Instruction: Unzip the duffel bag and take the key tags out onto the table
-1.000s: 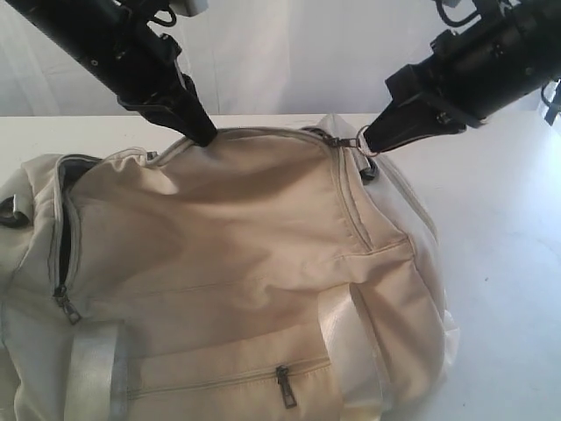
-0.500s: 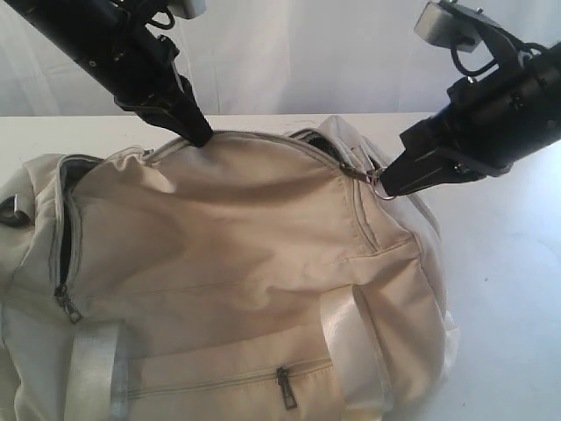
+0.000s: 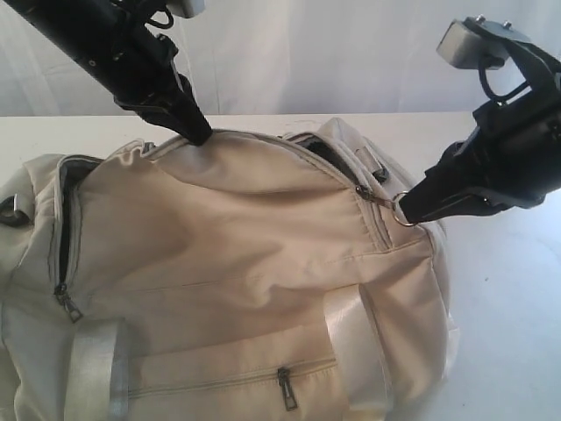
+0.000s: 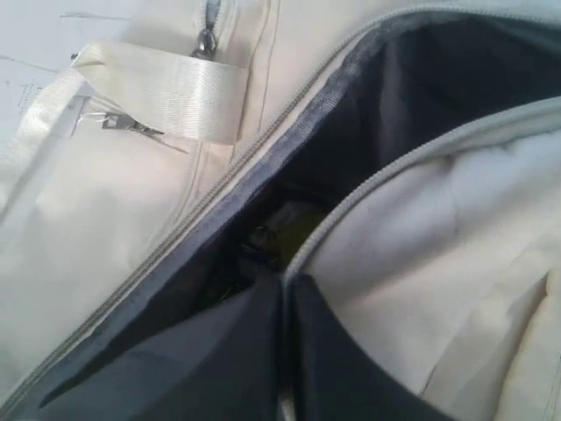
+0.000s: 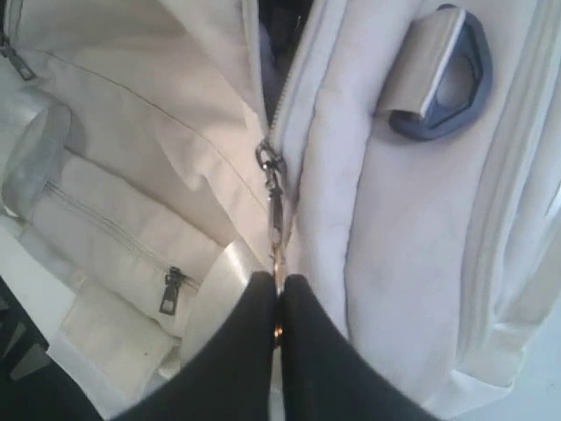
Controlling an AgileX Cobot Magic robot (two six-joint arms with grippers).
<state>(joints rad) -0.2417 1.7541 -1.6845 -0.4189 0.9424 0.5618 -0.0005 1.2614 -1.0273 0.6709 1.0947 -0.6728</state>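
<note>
Across the near half of the white worktop (image 3: pixel 513 298) lies the cream duffel bag (image 3: pixel 237 263), and its main zipper (image 3: pixel 346 171) is now open along much of its arc. A second ago the zipper pull (image 3: pixel 386 200) sat high on the bag's crown at the right. It has since travelled down and outward along the curve to the bag's right shoulder, and a dark slit of lining (image 3: pixel 323 151) shows behind it where the teeth have parted.

The right hand (image 3: pixel 419 206) is clenched on that pull, its black fingers (image 5: pixel 245 342) pinched together on the metal ring with the pull drawn taut. The left hand (image 3: pixel 200 133) has not shifted over the same second. It stays clamped on the edge of the flap at the top of the bag, apparently bracing the fabric so the slider runs instead of dragging the bag along.

The left wrist view looks straight into the gap. Deep against the grey lining lie what are probably the key tags (image 4: pixel 285 230), a yellow-green scrap beside a dark tangle, though it is too dim to be sure. They are inside the bag, and none are on the worktop.

The unzipping seems nearly done, and the opening looks wide enough for a hand to reach in next. Only a short run of closed teeth appears to remain beyond the pull.
</note>
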